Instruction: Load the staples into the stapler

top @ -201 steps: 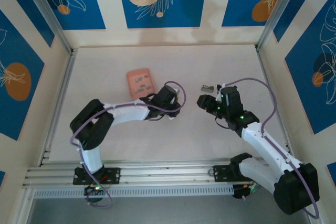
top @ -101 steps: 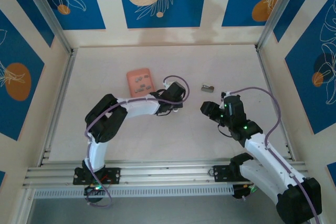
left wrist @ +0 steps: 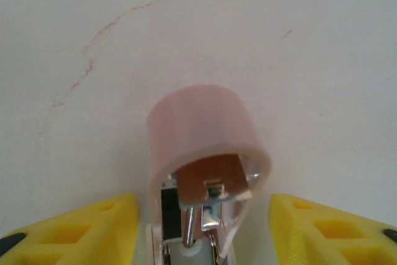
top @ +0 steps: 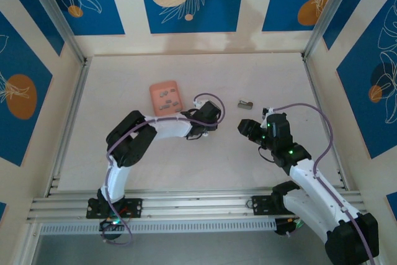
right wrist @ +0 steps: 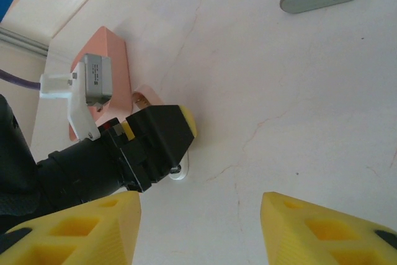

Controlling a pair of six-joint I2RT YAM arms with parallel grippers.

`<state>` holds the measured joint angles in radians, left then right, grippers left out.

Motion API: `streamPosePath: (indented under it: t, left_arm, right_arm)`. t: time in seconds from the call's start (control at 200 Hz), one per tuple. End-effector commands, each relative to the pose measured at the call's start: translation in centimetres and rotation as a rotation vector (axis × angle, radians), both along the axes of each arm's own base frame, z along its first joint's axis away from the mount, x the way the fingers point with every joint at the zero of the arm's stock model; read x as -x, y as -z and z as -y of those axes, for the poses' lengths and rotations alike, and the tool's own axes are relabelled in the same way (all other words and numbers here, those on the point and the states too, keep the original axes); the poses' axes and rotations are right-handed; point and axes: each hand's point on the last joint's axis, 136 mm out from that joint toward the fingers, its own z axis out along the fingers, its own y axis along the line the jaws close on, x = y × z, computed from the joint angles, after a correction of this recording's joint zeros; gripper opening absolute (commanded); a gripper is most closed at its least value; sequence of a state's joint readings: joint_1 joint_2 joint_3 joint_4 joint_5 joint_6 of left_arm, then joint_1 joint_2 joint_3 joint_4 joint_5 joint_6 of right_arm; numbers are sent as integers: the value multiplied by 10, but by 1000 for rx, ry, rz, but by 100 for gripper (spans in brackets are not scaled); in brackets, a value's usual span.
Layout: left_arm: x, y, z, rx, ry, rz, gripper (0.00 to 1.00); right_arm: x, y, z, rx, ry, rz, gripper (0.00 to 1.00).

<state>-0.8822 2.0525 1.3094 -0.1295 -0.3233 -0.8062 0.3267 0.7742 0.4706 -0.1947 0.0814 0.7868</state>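
Top view: the left claw (top: 208, 120) sits low over the table (top: 124, 72), just right of the pink tray (top: 155, 91), with the arm bent round to reach it. The staples (top: 166, 97) lie as small grey strips in the tray, none lifted out, so loading looks not yet begun. The right claw (top: 245, 127) hangs apart to the right and faces the left one. My guess is it waits there to fetch a strip or steady things. A grey object (top: 245, 103) lies beyond it and may be part of the job.

Left wrist: the stapler (left wrist: 205, 134) stands on the table between the yellow fingers (left wrist: 105, 221). The jaws are parted, with bare table showing on the right side, so nothing is gripped. The left finger is very near the white base, and I cannot tell if it touches. The pink top appears raised, with metal parts showing beneath it. That would leave the channel free for a strip.

Right wrist: this claw's jaws are wide apart with only table between them. It looks toward the left claw, with a bit of the stapler's white base at that claw's tip and the tray behind. The spot keeps both the tray and the stapler within reach
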Motion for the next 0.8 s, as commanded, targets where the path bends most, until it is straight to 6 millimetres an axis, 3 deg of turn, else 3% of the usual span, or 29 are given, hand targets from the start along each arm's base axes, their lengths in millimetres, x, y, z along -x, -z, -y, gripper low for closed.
streamPosePath:
  t: [0.0, 0.275, 0.51, 0.665, 0.79]
  left_arm:
    - [15, -8, -10, -24, 9, -1, 60]
    - [36, -55, -25, 39, 71, 65, 76]
    - [64, -87, -35, 116, 194, 100, 82]
    - [78, -94, -45, 147, 242, 132, 83]
    - [88, -97, -48, 168, 288, 146, 83]
  right_arm:
    - [1, -6, -8, -16, -51, 32, 55]
    - [11, -7, -21, 20, -186, -7, 56]
    - [11, -4, -19, 92, -262, -89, 61]
    - [-1, 2, -15, 175, -366, -156, 64]
    - [-28, 6, -5, 189, -367, -202, 69]
